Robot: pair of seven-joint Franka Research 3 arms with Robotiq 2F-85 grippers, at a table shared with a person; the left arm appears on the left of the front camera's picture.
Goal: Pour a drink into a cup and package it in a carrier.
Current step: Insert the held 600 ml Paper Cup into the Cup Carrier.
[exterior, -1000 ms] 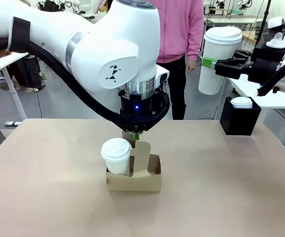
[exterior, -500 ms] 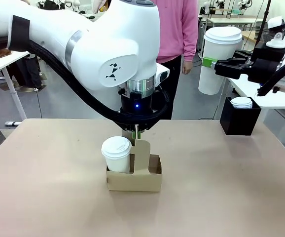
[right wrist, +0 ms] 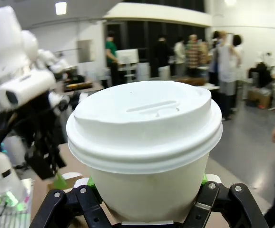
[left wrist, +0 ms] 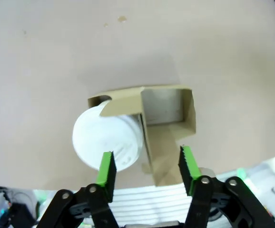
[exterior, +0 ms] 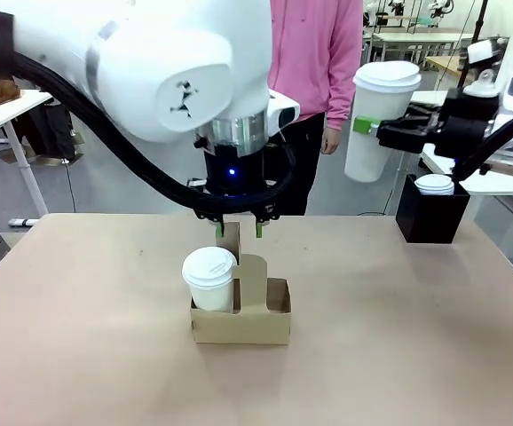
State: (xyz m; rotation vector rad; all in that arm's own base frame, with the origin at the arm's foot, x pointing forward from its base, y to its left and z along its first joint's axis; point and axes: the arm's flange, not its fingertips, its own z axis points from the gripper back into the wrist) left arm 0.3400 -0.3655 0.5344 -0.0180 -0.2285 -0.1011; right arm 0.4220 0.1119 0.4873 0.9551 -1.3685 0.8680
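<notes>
Carrier (left wrist: 162, 142) below spread left hand (left wrist: 146, 156) shows free hole.

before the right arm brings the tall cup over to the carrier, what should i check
1. Left gripper jaws open, not clamping the carrier handle: ok.
2. Left gripper out of the way: not ok, it hangs right above the handle.
3. Free hole in the carrier: ok, the one beside the short lidded cup is empty.
4. Short lidded cup upright in its hole: ok.
5. Right gripper shut on the tall cup, upright, lid on: ok.
6. How full the tall cup is: cannot tell, the lid hides it.
</notes>
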